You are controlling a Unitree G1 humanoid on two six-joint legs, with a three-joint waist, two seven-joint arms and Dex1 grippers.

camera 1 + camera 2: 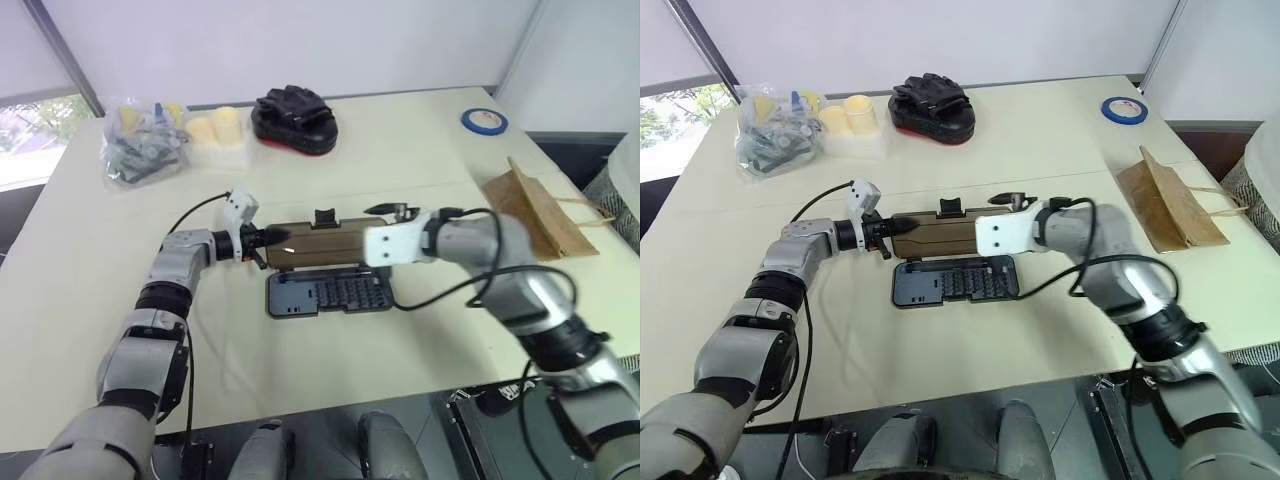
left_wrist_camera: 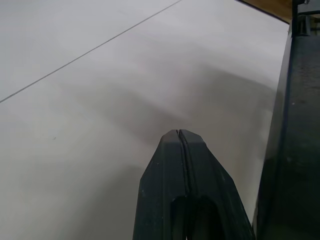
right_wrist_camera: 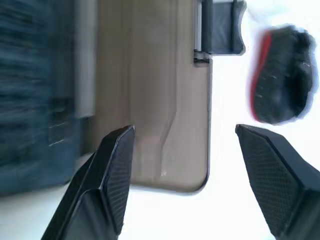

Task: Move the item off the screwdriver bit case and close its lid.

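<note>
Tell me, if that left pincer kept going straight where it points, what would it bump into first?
Most likely the bare table top farther on: the shut left pincer points along the back of the open screwdriver bit case's lid, very close to it. Depth is hard to judge, so just where it would touch is unsure.

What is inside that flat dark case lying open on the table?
The case holds rows of small screwdriver bits, with a plainer section at one end. Its brownish lid stands open behind it. Nothing lies on top; whatever sits beneath the bits is hidden.

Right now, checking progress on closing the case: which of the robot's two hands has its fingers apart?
The right hand: its two black fingers stand wide apart over the translucent brown plastic lid. The left hand has its fingers pressed together.
</note>
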